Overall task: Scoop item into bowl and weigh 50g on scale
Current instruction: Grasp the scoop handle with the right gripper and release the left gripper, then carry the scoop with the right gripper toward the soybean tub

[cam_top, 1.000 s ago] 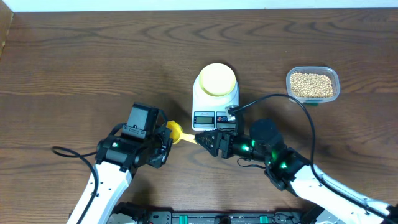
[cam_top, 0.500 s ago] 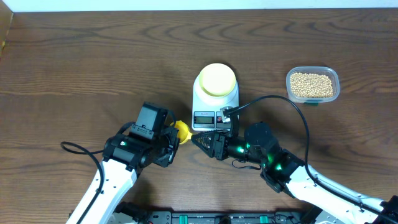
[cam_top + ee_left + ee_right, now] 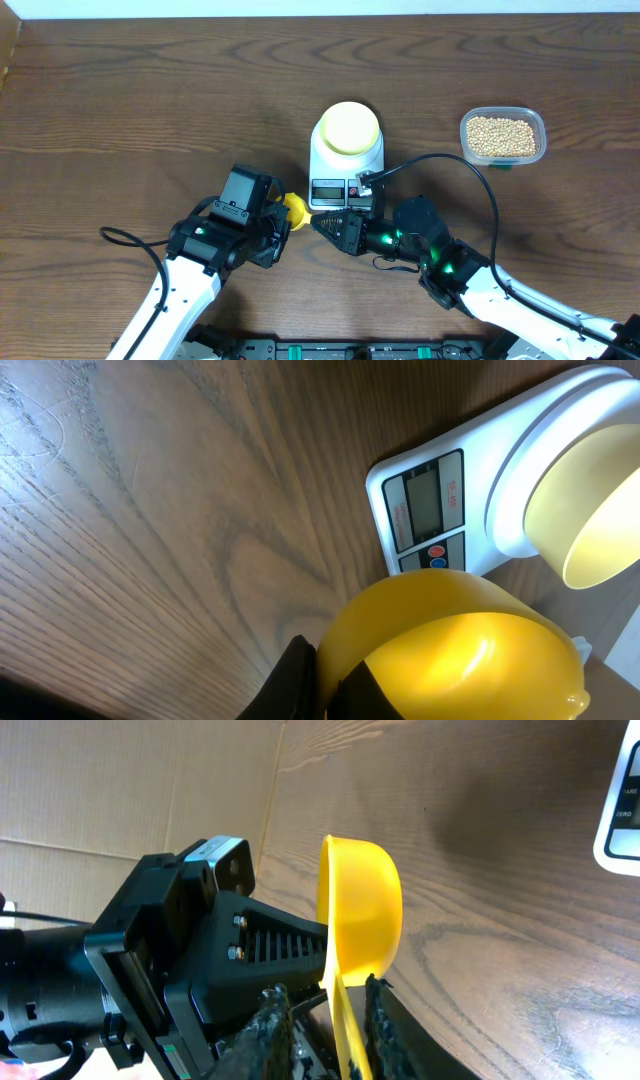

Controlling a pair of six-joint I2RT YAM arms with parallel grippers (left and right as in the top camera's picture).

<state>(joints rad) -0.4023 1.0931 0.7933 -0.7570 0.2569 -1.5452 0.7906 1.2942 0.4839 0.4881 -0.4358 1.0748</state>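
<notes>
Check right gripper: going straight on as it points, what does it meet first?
The yellow scoop: its handle sits between the right gripper fingers, cup just ahead, with the left gripper apparently right behind.

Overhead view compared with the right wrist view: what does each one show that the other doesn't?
Only overhead: the clear tub of beans, and the pale bowl sitting on the scale. Only right wrist: a close side look at the handle of the yellow scoop between the right gripper's fingers, with the left gripper behind it. Both: the scoop, part of the scale and the wooden table.
</notes>
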